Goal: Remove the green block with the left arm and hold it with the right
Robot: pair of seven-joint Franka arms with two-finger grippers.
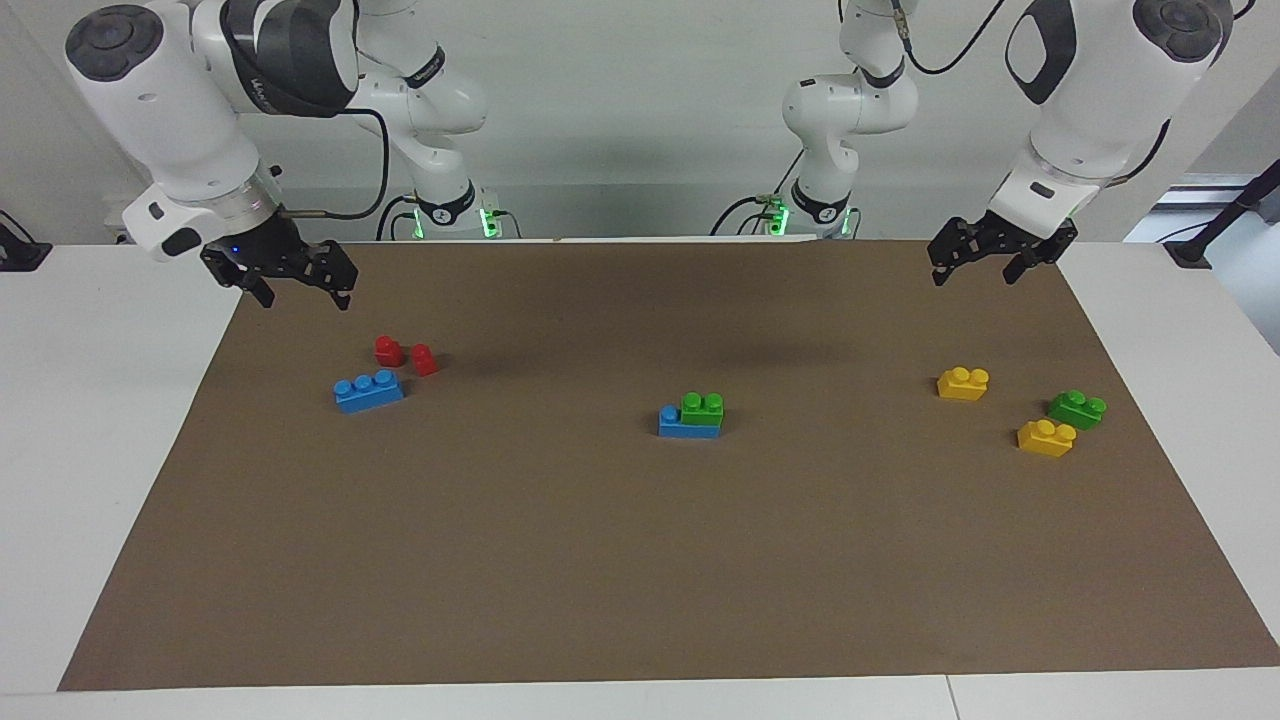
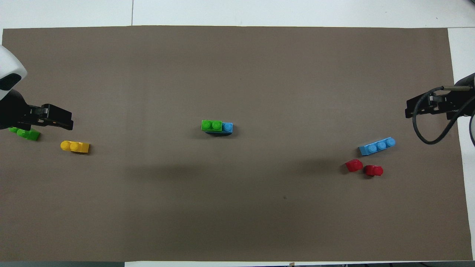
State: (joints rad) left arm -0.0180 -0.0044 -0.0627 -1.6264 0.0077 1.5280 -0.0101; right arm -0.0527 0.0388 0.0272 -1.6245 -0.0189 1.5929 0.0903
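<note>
A bright green block (image 1: 703,408) with two studs sits on a blue brick (image 1: 685,426) in the middle of the brown mat; both show in the overhead view, green block (image 2: 211,125) on blue brick (image 2: 228,127). A second green block (image 1: 1077,409) lies loose at the left arm's end, partly covered by the gripper from above (image 2: 29,134). My left gripper (image 1: 973,276) is open and empty, raised over the mat's left side, and shows overhead (image 2: 66,123). My right gripper (image 1: 304,298) is open and empty above the mat's right side, also seen overhead (image 2: 409,110).
Two yellow bricks (image 1: 963,383) (image 1: 1046,438) lie by the loose green block; one shows overhead (image 2: 75,147). A loose blue three-stud brick (image 1: 369,390) and two red pieces (image 1: 388,350) (image 1: 424,359) lie at the right arm's end. White table (image 1: 100,420) borders the mat.
</note>
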